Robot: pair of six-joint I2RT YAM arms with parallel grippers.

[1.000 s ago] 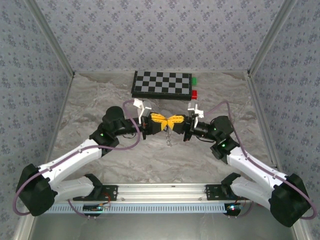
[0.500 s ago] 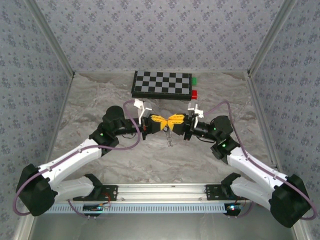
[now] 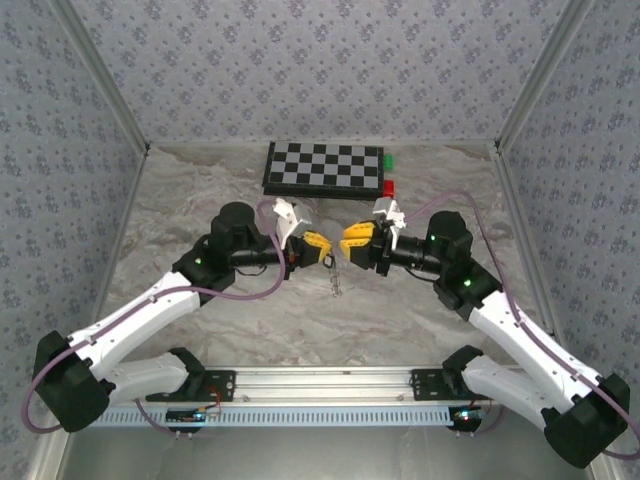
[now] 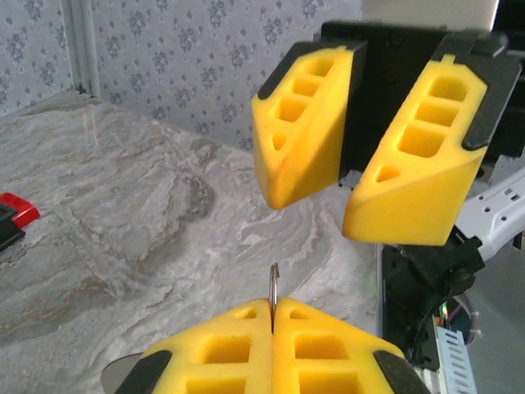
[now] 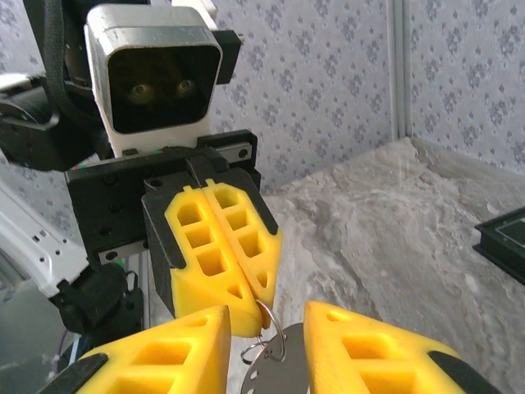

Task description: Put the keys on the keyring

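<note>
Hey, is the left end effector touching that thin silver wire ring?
Touching. In the left wrist view, the left end effector is shut, and the thin silver wire ring is pinched in the seam between its yellow tips.

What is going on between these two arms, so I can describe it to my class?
Two robot arms meet tip to tip above the marbled table. The left gripper is shut on a thin metal keyring and holds it out. The right gripper faces it with its jaws open and holds nothing. A small silvery piece hangs below the ring; whether it is the key is too small to tell.
</note>
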